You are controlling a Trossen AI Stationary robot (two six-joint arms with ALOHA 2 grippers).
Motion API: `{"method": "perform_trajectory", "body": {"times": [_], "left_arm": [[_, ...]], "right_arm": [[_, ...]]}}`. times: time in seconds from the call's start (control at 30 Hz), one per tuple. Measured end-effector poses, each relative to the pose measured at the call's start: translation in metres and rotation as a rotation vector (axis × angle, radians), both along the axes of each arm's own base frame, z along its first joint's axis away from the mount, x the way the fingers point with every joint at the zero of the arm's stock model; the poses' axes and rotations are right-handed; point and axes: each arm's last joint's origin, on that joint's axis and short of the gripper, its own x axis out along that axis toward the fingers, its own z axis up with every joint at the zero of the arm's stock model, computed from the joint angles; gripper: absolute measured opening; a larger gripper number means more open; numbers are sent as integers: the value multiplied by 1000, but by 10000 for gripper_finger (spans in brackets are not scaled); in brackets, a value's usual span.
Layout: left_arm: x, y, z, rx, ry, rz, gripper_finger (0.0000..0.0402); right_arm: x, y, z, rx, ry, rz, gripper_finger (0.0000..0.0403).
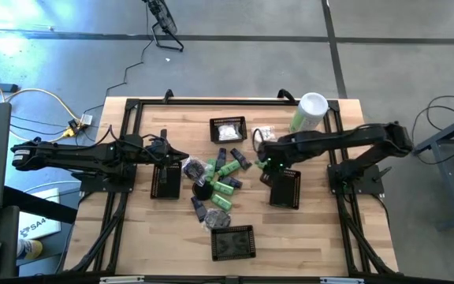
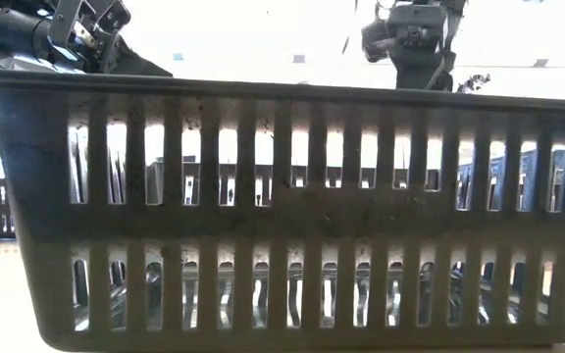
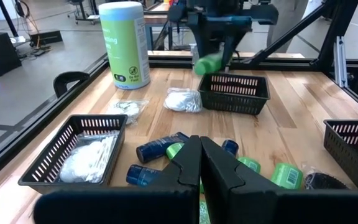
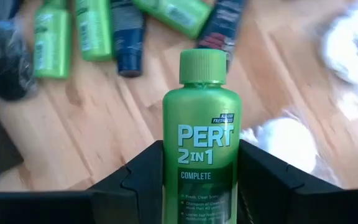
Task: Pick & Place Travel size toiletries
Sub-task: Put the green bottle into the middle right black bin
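A pile of travel size toiletries [image 1: 219, 180], green bottles, dark tubes and a black round piece, lies on the wooden table's middle. My right gripper [image 1: 268, 164] hangs above the pile's right side, shut on a green bottle [image 4: 201, 124] labelled PERT 2 IN 1. From the left wrist view this bottle [image 3: 209, 63] shows high over the table. My left gripper [image 3: 199, 163] is shut with nothing in it and hovers at the pile's left side [image 1: 181, 158]. My right gripper pinches the green bottle's body, at its lower half [image 4: 199, 186], between its two fingers [image 4: 135, 183]. The fingers slant steeply down from above and lie across the bottle. Its cap [image 4: 202, 65] sticks out to the side of the fingers, and the bottle is lifted clear of the table.
Four black mesh baskets stand around the pile: far [image 1: 228, 130] holding a white packet, left [image 1: 165, 181], right [image 1: 285, 188] and near [image 1: 232, 241]. A tall pale-green canister [image 1: 309, 113] stands at the far right, with white packets [image 3: 183, 99] beside it. The near basket [image 2: 282, 196] fills the low view.
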Motion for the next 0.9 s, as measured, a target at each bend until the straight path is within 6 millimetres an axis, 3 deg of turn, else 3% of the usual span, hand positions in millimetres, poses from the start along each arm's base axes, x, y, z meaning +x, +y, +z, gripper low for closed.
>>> {"method": "perform_trajectory", "body": {"times": [0.17, 0.53, 0.9], "left_arm": [[0, 0, 0, 0, 3, -1, 0], [0, 0, 0, 4, 4, -1, 0], [0, 0, 0, 4, 4, -1, 0]], "right_arm": [[-14, 9, 1, -11, 20, -85, 174], [-41, 33, -45, 20, 133, -293, 174], [-46, 49, -50, 62, 111, -410, 174]]}}
